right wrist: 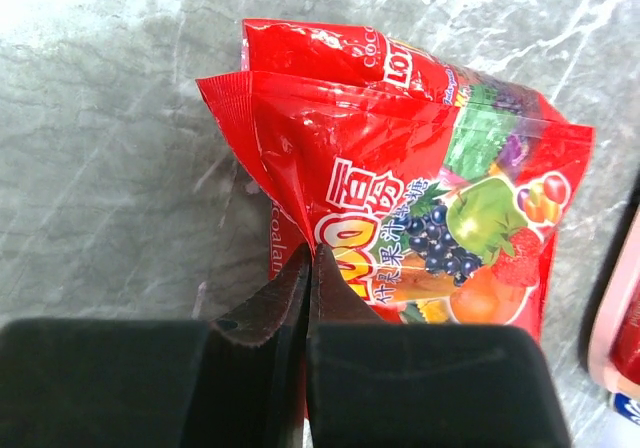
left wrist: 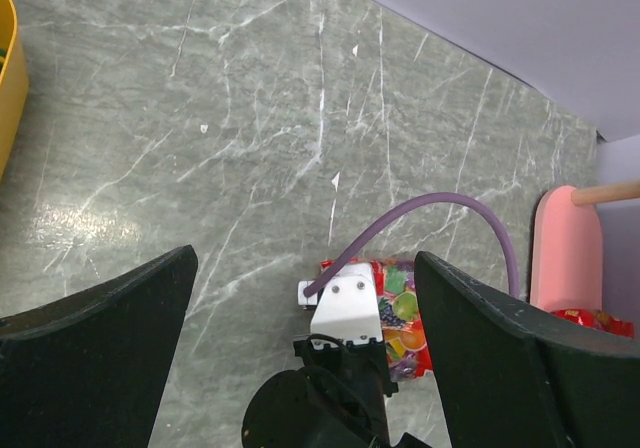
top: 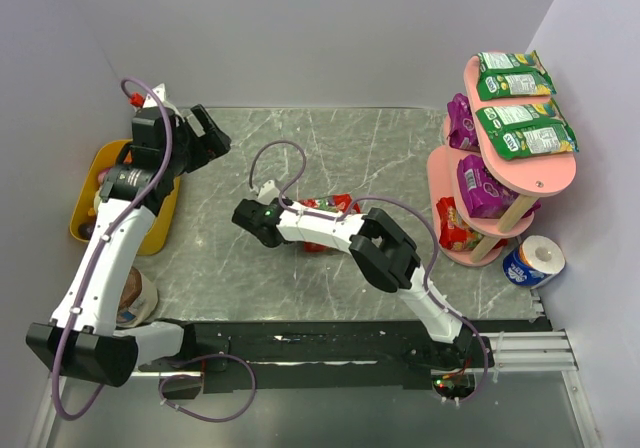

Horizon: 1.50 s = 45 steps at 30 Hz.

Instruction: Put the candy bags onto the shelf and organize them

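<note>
Currently: right gripper (right wrist: 308,268) pinched shut on crumpled near edge of red candy bag (right wrist: 420,218), mid-table (top: 300,148), length stretching ahead of the jaws; shelf (top: 540,175) well apart to the right; left gripper (top: 205,133) spread, empty, farther off at left.

The counter (top: 330,148) is grey-green stone with white veins. A red candy bag (right wrist: 420,198) with fruit print lies on it, one edge pinched between the closed right fingers (right wrist: 250,318). Well to the right of those fingers stands the pink shelf (top: 437,173), with a blue-and-white roll (top: 535,260) just beside its foot. The left fingers (left wrist: 100,318) hang spread wide above the stone. To their left a yellow bowl (top: 82,208) sits at the counter's edge, and a pale round container (top: 140,293) sits nearer than the bowl, partly hidden.
</note>
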Available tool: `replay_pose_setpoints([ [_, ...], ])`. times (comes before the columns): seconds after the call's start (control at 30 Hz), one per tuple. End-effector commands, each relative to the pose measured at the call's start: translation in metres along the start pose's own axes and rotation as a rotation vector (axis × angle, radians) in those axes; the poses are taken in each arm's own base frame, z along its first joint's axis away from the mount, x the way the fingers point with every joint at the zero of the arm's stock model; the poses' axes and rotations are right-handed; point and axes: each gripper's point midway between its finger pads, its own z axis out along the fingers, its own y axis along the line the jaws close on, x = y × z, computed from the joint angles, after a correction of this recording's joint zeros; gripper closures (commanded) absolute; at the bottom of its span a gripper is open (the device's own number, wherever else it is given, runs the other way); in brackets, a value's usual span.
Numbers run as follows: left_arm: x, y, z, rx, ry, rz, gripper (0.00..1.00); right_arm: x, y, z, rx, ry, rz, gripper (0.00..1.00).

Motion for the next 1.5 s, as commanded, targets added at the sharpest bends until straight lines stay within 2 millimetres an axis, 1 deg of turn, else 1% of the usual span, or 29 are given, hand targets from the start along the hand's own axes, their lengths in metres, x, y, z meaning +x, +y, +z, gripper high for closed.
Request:
replay_pose_setpoints([
  [0.0,-0.004,-0.007,0.001,0.03,0.003,0.011,0.04,-0.029,-0.048,-0.017,0.107,-0.093,0.065,1.0],
  [0.03,-0.004,-0.008,0.002,0.031,0.004,0.011,0.04,-0.027,-0.056,-0.014,0.132,-0.093,0.06,1.0],
  [0.07,-0.004,-0.009,0.002,0.036,0.007,0.011,0.04,-0.032,-0.067,-0.018,0.147,-0.109,0.071,1.0],
  [0.1,-0.003,-0.009,0.003,0.034,0.013,0.012,0.04,-0.035,-0.084,-0.014,0.187,-0.116,0.092,1.0],
  [0.13,-0.004,-0.01,0.004,0.037,0.013,0.012,0.04,-0.032,-0.092,-0.012,0.202,-0.113,0.077,1.0],
  [0.17,-0.005,-0.011,0.003,0.043,0.013,0.01,0.04,-0.038,-0.108,-0.016,0.212,-0.128,0.104,1.0],
  [0.2,-0.004,-0.012,0.005,0.043,0.019,0.009,0.04,-0.042,-0.122,-0.012,0.238,-0.138,0.137,1.0],
  [0.23,-0.004,-0.012,0.005,0.045,0.021,0.008,0.04,-0.041,-0.133,-0.01,0.251,-0.136,0.134,1.0],
  [0.27,-0.003,-0.013,0.006,0.049,0.027,0.007,0.04,-0.046,-0.148,-0.015,0.259,-0.149,0.158,1.0],
  [0.3,-0.002,-0.013,0.008,0.049,0.032,0.008,0.04,-0.051,-0.162,-0.011,0.274,-0.16,0.197,1.0],
  [0.33,-0.002,-0.013,0.009,0.046,0.034,0.006,0.04,-0.049,-0.173,-0.009,0.298,-0.157,0.173,1.0],
  [0.37,-0.001,-0.012,0.01,0.044,0.037,0.006,0.04,-0.055,-0.185,-0.014,0.308,-0.178,0.193,1.0],
  [0.43,0.002,-0.011,0.013,0.036,0.051,0.005,0.04,-0.058,-0.21,-0.009,0.348,-0.187,0.208,1.0],
  [0.5,0.006,-0.011,0.016,0.04,0.073,0.005,0.04,-0.061,-0.233,-0.012,0.377,-0.197,0.231,1.0],
  [0.53,0.007,-0.011,0.016,0.04,0.076,0.005,0.04,-0.062,-0.247,-0.007,0.402,-0.199,0.238,1.0],
  [0.6,0.01,-0.01,0.018,0.037,0.087,0.005,0.04,-0.067,-0.266,-0.01,0.423,-0.218,0.254,1.0],
  [0.63,0.011,-0.009,0.019,0.034,0.091,0.005,0.04,-0.068,-0.28,-0.007,0.445,-0.222,0.253,1.0],
  [0.67,0.011,-0.009,0.019,0.033,0.092,0.005,0.04,-0.071,-0.289,-0.01,0.454,-0.239,0.261,1.0],
  [0.73,0.012,-0.008,0.019,0.031,0.092,0.005,0.04,-0.07,-0.302,-0.009,0.48,-0.235,0.226,1.0],
  [0.77,0.013,-0.008,0.019,0.03,0.094,0.004,0.04,-0.073,-0.314,-0.009,0.497,-0.25,0.253,1.0],
  [0.83,0.014,-0.007,0.019,0.028,0.094,0.004,0.04,-0.071,-0.326,-0.009,0.52,-0.245,0.237,1.0],
  [0.87,0.014,-0.007,0.019,0.027,0.093,0.004,0.04,-0.07,-0.335,-0.006,0.538,-0.243,0.253,1.0],
  [1.0,0.015,-0.004,0.018,0.02,0.093,0.007,0.04,-0.063,-0.363,-0.002,0.589,-0.234,0.262,1.0],
  [1.07,0.015,-0.004,0.018,0.019,0.092,0.008,0.04,-0.062,-0.374,-0.004,0.61,-0.233,0.242,1.0],
  [1.1,0.015,-0.003,0.019,0.018,0.091,0.007,0.04,-0.061,-0.382,-0.001,0.627,-0.236,0.252,1.0],
  [1.23,0.015,-0.003,0.02,0.02,0.094,0.004,0.04,-0.058,-0.398,0.005,0.674,-0.225,0.197,1.0],
  [1.3,0.018,-0.003,0.021,0.021,0.103,0.002,0.04,-0.052,-0.403,0.01,0.698,-0.202,0.153,1.0],
  [1.33,0.018,-0.003,0.02,0.021,0.103,0.003,0.04,-0.05,-0.409,0.012,0.714,-0.202,0.165,1.0],
  [1.47,0.017,-0.001,0.02,0.014,0.101,0.004,0.04,-0.037,-0.418,0.023,0.72,-0.168,0.144,1.0],
])
